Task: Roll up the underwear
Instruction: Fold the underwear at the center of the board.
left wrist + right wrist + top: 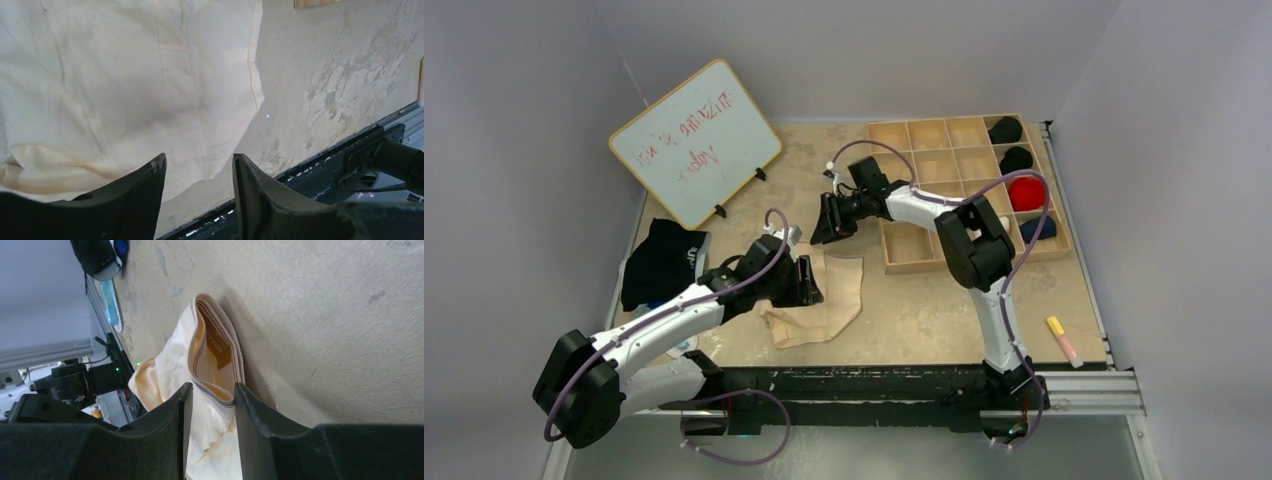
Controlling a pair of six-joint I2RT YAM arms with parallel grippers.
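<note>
The beige underwear (832, 300) lies crumpled on the table between the two arms. My left gripper (809, 281) hovers over its middle. In the left wrist view the left gripper (199, 159) is open over the underwear (125, 85), with nothing pinched between its fingers. My right gripper (826, 232) is at the garment's far edge. In the right wrist view the right gripper (213, 387) stands open astride the raised waistband (216, 347). The band's bend rests against one finger, and the underwear (165, 365) fills the gap.
A wooden compartment tray (924, 264) stands at the back right, with black and red rolled pieces in its right column. A whiteboard (694, 140) leans at the back left. A black garment (659, 262) lies at the left edge. A marker (1062, 339) lies near the front right rail.
</note>
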